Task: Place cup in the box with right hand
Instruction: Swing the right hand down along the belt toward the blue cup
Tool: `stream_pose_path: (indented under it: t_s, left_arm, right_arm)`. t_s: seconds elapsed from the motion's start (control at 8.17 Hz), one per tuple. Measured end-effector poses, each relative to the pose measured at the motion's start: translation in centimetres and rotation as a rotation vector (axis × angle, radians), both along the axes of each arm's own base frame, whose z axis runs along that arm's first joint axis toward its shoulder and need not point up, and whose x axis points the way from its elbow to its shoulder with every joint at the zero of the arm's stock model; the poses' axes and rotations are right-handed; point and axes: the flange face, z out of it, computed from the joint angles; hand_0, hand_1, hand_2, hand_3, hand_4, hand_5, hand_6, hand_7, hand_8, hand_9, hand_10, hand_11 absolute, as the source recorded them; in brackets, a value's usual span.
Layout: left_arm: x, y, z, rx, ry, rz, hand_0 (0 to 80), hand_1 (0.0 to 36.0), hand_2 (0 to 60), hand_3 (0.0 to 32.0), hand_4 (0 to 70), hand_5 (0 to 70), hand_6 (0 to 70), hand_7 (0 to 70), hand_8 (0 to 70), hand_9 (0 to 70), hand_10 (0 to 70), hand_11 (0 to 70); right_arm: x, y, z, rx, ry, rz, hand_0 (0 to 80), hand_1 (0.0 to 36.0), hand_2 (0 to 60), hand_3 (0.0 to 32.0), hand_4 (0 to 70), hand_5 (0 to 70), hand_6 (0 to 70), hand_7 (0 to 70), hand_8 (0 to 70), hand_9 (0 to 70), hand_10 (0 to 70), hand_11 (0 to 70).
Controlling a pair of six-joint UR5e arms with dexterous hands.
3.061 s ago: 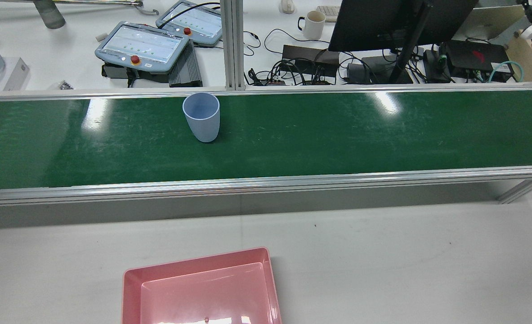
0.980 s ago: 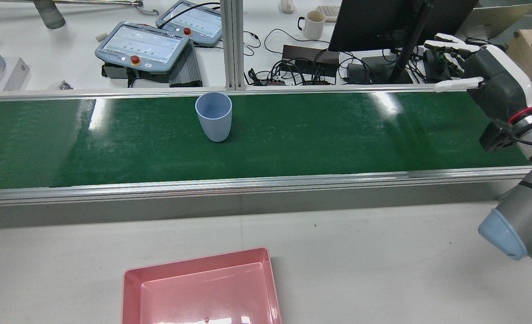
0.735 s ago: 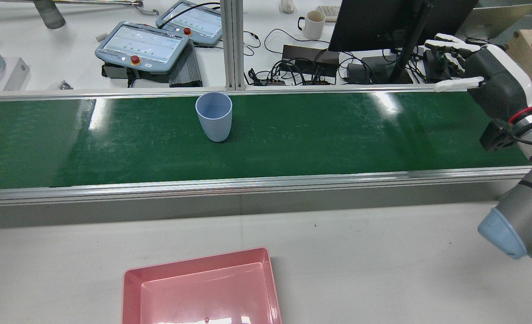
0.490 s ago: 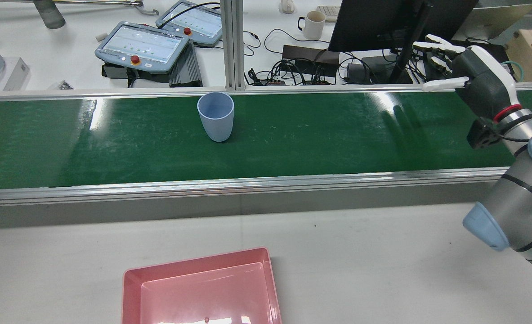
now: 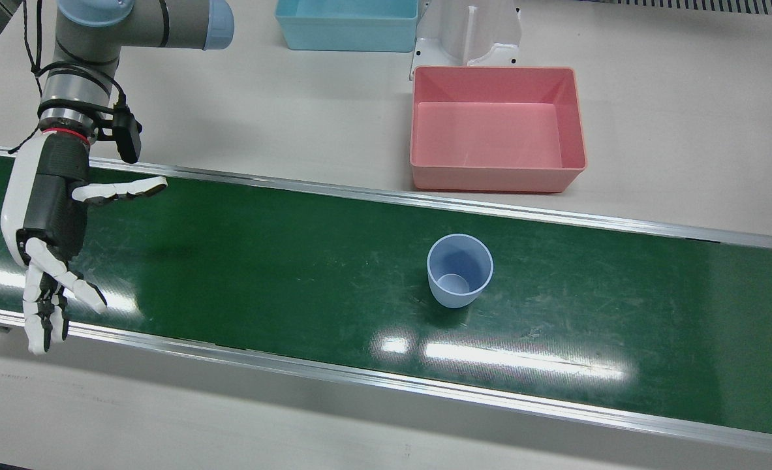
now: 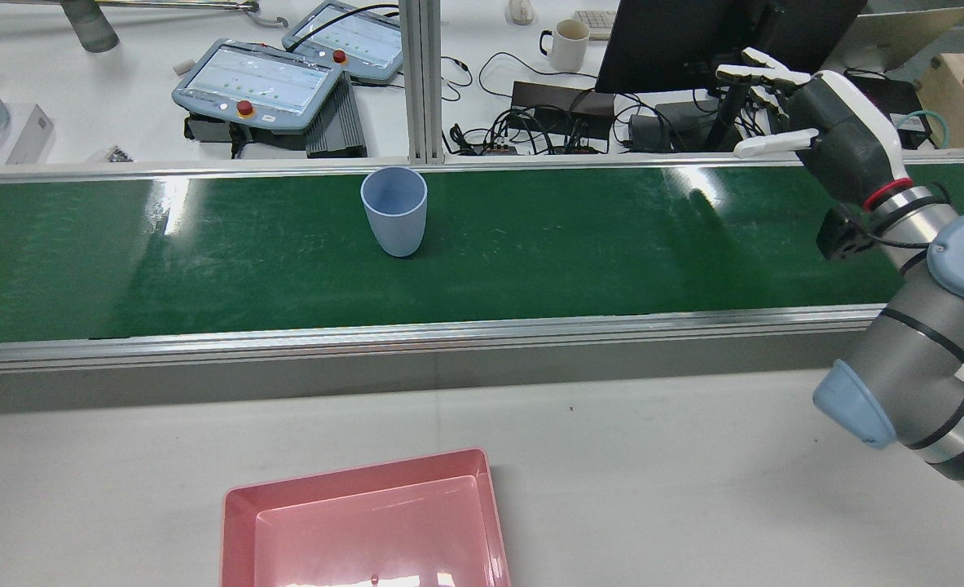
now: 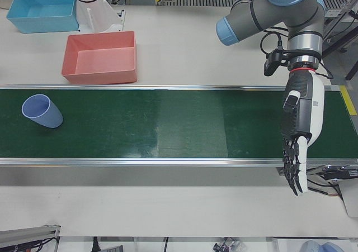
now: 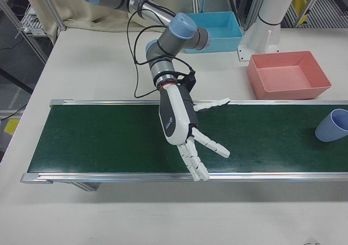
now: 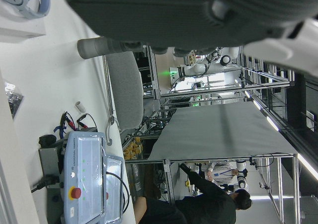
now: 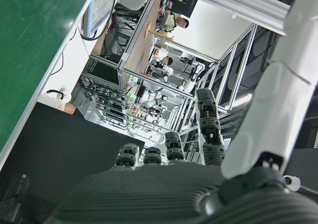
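Observation:
A light blue cup [image 5: 459, 271] [image 6: 394, 210] stands upright and empty on the green belt [image 5: 262, 261], also visible as the cup [image 7: 42, 111] [image 8: 333, 125]. The empty pink box [image 5: 496, 179] [image 6: 355, 477] [image 7: 100, 76] [image 8: 288, 90] sits on the white table beside the belt. My right hand [image 5: 53, 222] [image 6: 816, 122] [image 8: 182, 120] hovers over the belt far from the cup, open, fingers spread, holding nothing. My left hand [image 7: 300, 129] hangs over the belt's other end, open and empty.
A blue box [image 5: 346, 42] [image 7: 39, 24] and a white pedestal [image 5: 467, 29] stand behind the pink box. Beyond the belt's far rail lie teach pendants [image 6: 261, 81], cables, a mug [image 6: 567, 45] and a monitor [image 6: 693, 41]. People show far off in the hand views.
The cup has drifted slightly to the right on the belt in the rear view. My right arm came in from the right edge and has moved left toward the cup, hand still open.

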Motion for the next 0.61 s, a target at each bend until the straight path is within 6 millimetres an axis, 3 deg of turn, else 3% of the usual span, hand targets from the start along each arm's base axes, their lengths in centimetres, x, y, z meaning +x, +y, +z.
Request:
stream_pose_path:
  t_s: [0.12,0.37,0.61]
  left_arm:
    - [0.0,0.0,0.0,0.0,0.0,0.0,0.0,0.0,0.0,0.0,0.0,0.0,0.0,0.0,0.0,0.0,0.0,0.0]
    - [0.0,0.0,0.0,0.0,0.0,0.0,0.0,0.0,0.0,0.0,0.0,0.0,0.0,0.0,0.0,0.0,0.0,0.0]
    - [0.0,0.0,0.0,0.001,0.0,0.0,0.0,0.0,0.0,0.0,0.0,0.0,0.0,0.0,0.0,0.0,0.0,0.0]
  right_arm:
    - [-1.2,0.2,-0.3,0.021,-0.01,0.007,49.9,10.2,0.0,0.0,17.4,5.3,4.0,13.0,3.0,5.7,5.9,10.1]
    - [-3.4,0.3,-1.4,0.057,-0.033,0.022,50.5,11.2,2.0,0.0,22.3,5.2,5.0,20.1,2.8,7.2,5.7,9.8]
    - [-6.7,0.9,-3.1,0.071,-0.061,0.018,51.0,11.6,2.8,1.6,24.7,5.1,5.4,24.0,2.9,8.2,5.5,9.5]
